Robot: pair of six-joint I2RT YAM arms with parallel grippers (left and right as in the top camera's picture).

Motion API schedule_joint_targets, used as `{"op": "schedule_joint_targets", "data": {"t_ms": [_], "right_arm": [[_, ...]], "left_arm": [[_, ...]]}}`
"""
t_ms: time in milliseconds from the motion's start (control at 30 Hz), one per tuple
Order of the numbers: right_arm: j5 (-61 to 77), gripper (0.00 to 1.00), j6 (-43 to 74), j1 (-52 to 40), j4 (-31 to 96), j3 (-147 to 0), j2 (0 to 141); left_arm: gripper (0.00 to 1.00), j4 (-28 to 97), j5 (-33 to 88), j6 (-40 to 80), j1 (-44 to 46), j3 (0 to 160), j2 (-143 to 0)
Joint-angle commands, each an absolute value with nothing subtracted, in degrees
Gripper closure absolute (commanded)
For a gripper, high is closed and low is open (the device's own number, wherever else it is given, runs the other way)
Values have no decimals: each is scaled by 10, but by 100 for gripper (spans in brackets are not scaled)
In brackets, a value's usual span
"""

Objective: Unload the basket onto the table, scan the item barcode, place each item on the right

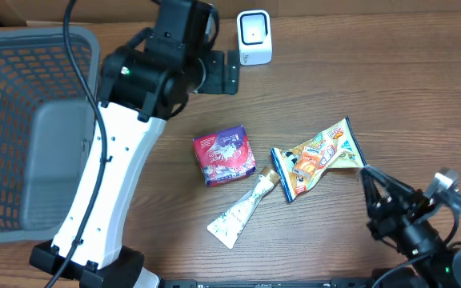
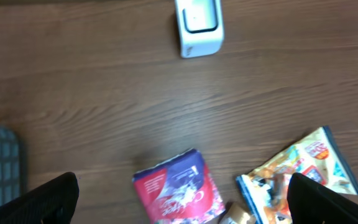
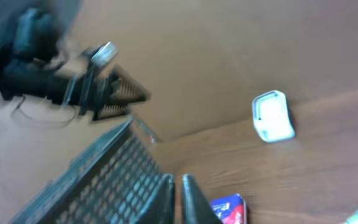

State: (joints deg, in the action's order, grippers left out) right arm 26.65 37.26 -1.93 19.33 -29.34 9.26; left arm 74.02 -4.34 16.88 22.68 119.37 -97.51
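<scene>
Left gripper spread wide and empty; right gripper closed high above the desk.
Overhead, you see the scanner at the far side of the desk, with the left arm reaching over the desk towards it. The box, sachet and bag lie mid-desk, the sachet's upper end just beside the bag, and the basket stands at the left. The right gripper's tips overlap the bag's right corner in this view, but are high above it. In the left wrist view, your fingers stand at the two lower corners, far apart and gripping nothing, with the box on the desk below and the scanner ahead. In the right wrist view, the fingers are pressed almost together with nothing showing between them, and the view is tilted across the basket, the scanner and a corner of the box.
</scene>
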Motion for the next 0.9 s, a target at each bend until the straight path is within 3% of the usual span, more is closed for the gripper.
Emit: {"op": "schedule_joint_targets", "data": {"t_ms": [0, 167, 267, 567, 700, 867], "right_arm": [[182, 96, 563, -22, 185, -282, 155], [233, 96, 732, -22, 141, -248, 311], [258, 96, 722, -23, 102, -246, 435], [444, 96, 679, -46, -239, -246, 833], [495, 96, 686, -46, -281, -246, 943], [518, 96, 645, -52, -279, -246, 978]], "left_arm": [[0, 752, -56, 180, 210, 1201, -962], [0, 761, -84, 203, 208, 1201, -962], [0, 766, -84, 204, 208, 1201, -962], [0, 800, -97, 204, 208, 1201, -962], [0, 815, -117, 204, 208, 1201, -962], [0, 823, -126, 209, 208, 1201, -962]]}}
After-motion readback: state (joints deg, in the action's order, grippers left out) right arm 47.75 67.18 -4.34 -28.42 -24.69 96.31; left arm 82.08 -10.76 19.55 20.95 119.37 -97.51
